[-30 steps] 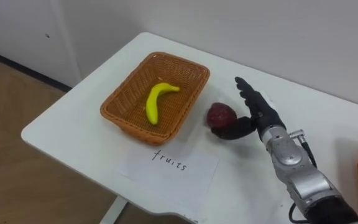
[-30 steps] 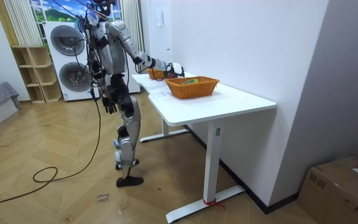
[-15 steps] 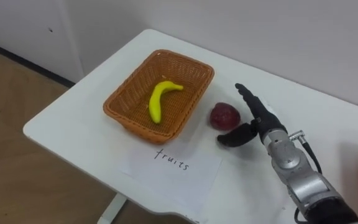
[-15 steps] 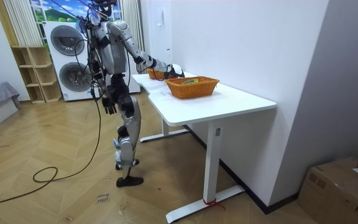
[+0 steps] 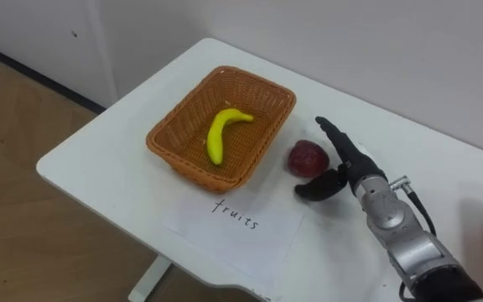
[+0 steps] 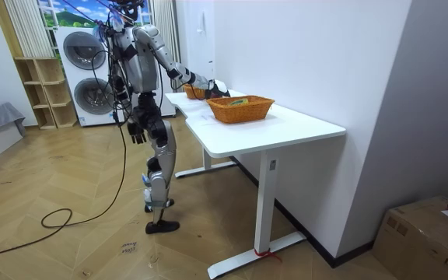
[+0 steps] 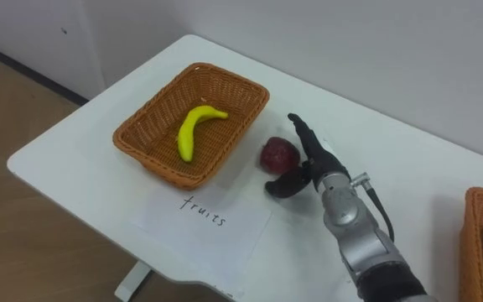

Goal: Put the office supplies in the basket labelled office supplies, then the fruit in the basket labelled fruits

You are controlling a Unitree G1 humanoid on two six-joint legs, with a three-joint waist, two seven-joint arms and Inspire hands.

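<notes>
Here, left eye view: red fruit [image 5: 305, 157] on bench [image 5: 99, 157] beside basket [image 5: 195, 166] holding banana [image 5: 223, 132]; right robot hand [image 5: 350, 168] spread, just beside fruit. Room view: left robot hand [image 6: 136, 129] at hip, state unreadable. Right eye view: second basket [image 7: 475, 226], right edge.

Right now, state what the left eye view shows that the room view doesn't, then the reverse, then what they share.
Left eye view: a dark red fruit on the table beside the basket, a handwritten paper, and the right hand open next to the fruit. Room view: the robot standing at the table, left hand hanging at its hip, washing machines, a box. Shared: the basket with the banana, the table, the outstretched right arm.
</notes>
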